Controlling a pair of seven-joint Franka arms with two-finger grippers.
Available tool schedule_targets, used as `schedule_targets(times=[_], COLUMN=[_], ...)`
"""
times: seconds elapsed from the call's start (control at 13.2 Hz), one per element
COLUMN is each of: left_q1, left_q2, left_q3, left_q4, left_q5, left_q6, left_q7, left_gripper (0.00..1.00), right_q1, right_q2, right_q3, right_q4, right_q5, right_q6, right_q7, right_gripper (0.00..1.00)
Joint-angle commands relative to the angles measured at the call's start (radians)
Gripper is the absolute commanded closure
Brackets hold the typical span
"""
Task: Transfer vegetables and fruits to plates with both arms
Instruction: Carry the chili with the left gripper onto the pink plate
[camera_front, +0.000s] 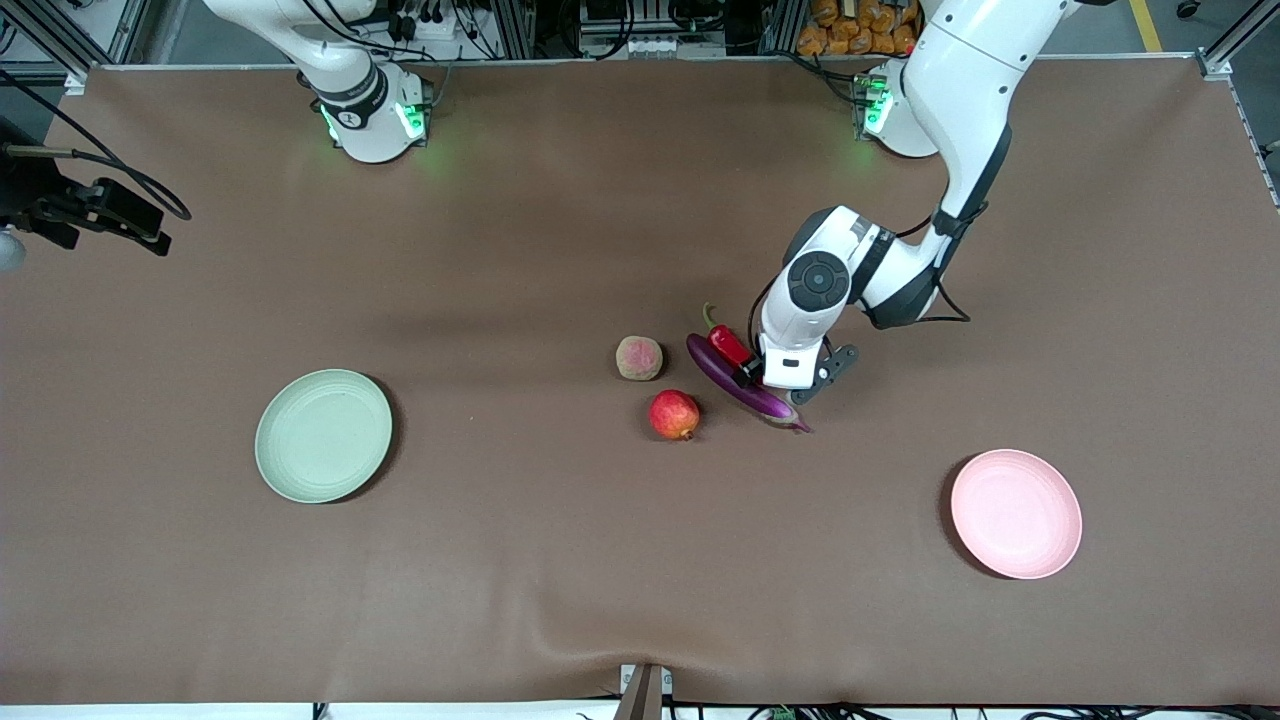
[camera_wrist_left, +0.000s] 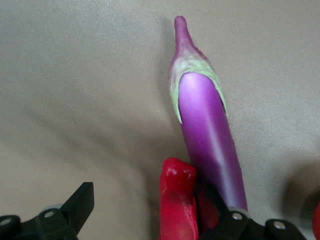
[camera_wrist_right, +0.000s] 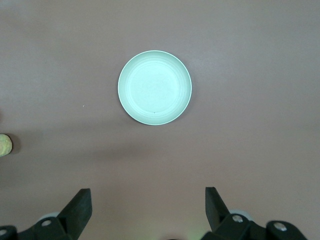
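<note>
1. my left gripper (camera_wrist_left: 150, 212) is low, fingers spread wide around the chili pepper (camera_wrist_left: 177, 202), touching the eggplant (camera_wrist_left: 210, 135).
2. my right gripper (camera_wrist_right: 145, 210) waits wide, high above; green plate (camera_wrist_right: 155, 87) at its twelve o'clock.

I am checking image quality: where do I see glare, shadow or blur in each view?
Front view: green base lights glow on the table; the pink plate and green plate cast dark crescent shadows. Left wrist view: soft highlights streak the eggplant; the chili pepper looks soft. Right wrist view: evenly lit, a faint shadow band below the plate.
</note>
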Motion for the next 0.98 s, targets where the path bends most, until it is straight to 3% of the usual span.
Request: schedule_targets(times=[0.0,0.3,0.68,0.75,0.91], left_q1=[-0.006,-0.004,-0.013,-0.013,-0.003], left_q2=[0.006,0.005,0.008,0.009,-0.002], left_q3=[0.002,0.002,0.002,0.002,0.002], left_q4=[-0.009,-0.017,-0.017,-0.014,-0.014], left_q5=[0.029,0.031,0.031,0.031,0.031], left_q6=[0.023,0.021,0.021,0.021,0.020], left_q7=[-0.033,-0.032,-0.032,-0.030,-0.018], left_gripper=[0.16,0.47,0.57,0.65,1.00], right_q1=[-0.005,-0.005,-0.004,-0.005,-0.004], right_q2=[0.008,0.008,0.008,0.008,0.009], right_q3=[0.003,0.003,0.003,0.003,0.003], right_q4=[0.015,0.015,0.015,0.015,0.015], right_q5=[-0.006,-0.004,-0.004,-0.004,-0.006], right_q6=[-0.007,-0.005,-0.005,-0.005,-0.004], right_q7=[-0.006,-0.006,-0.006,-0.006,-0.006], right_gripper=[0.00,0.00,0.00,0.00,0.00])
